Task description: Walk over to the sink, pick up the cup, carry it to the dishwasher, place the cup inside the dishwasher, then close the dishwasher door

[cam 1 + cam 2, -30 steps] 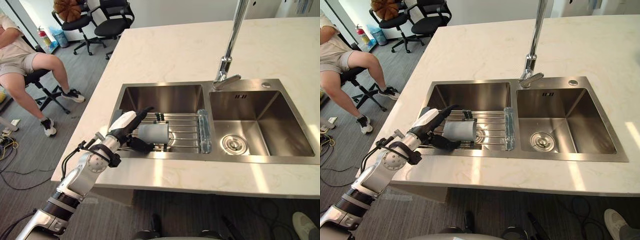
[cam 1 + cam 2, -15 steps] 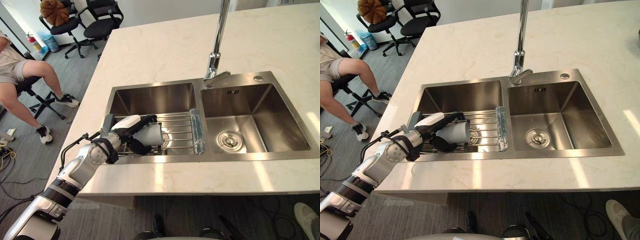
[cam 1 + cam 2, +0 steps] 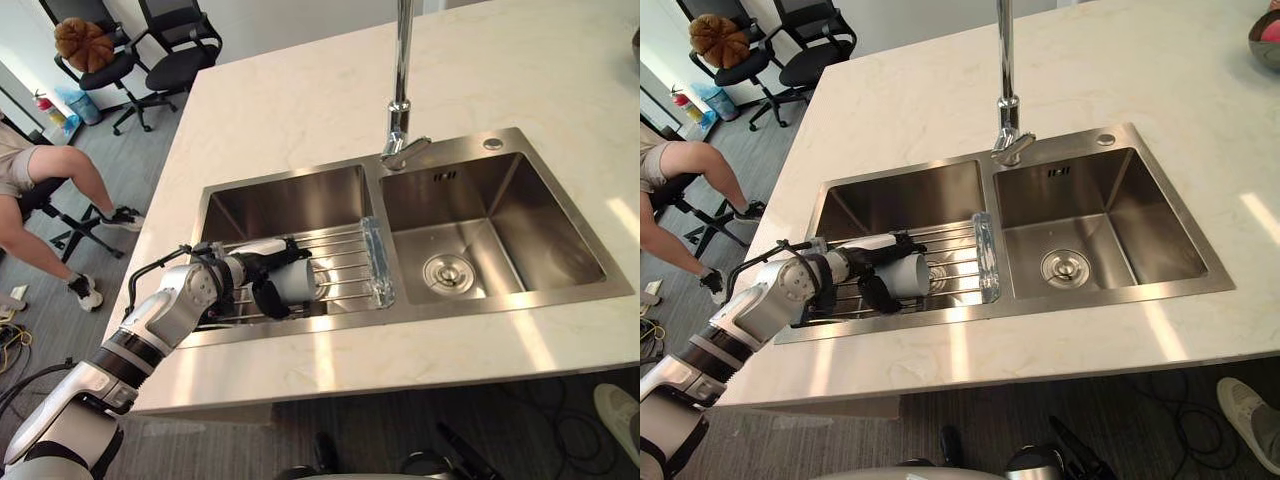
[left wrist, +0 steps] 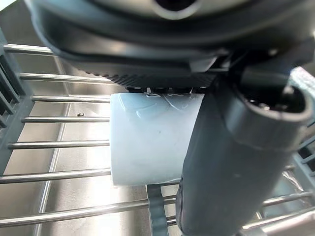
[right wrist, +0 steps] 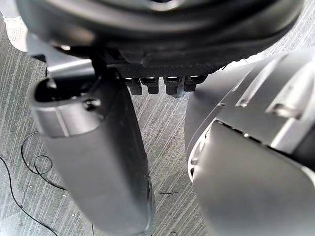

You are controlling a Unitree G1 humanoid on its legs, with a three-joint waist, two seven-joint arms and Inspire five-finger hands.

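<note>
Here the step in hand is the pick-up at the sink (image 3: 300, 334). The cup (image 3: 298, 281) lies on its side on the rack (image 3: 342, 262), which spans the left basin (image 3: 290, 200) toward the front edge of the counter (image 3: 300, 110). The left hand (image 3: 258, 272) is still open around the cup: its fingers (image 3: 282, 257) spread over the top side and the thumb (image 4: 226, 162) crosses the near side, so I judge that neither the grasp nor the lift is made yet. The cup seems to rest on the bars. The right hand (image 5: 157, 24) hangs over the floor with its fingers loose, and it holds nothing. The next move, as I judge it, calls for closing the left fingers on the cup, then a straight lift so that the cup clears the bars and the rim of the sink. After that comes a steady hold during the turn away to the dishwasher. A smooth, round cup held sideways could slip or roll in the grip, so the hold must be firm before walking. Counted: one cup, one rack, two basins (the right basin (image 3: 500, 230) has one drain (image 3: 441, 272)), one faucet (image 3: 400, 90), one seated person (image 3: 40, 190) and two free chairs (image 3: 175, 40) beyond the far left corner of the counter.
</note>
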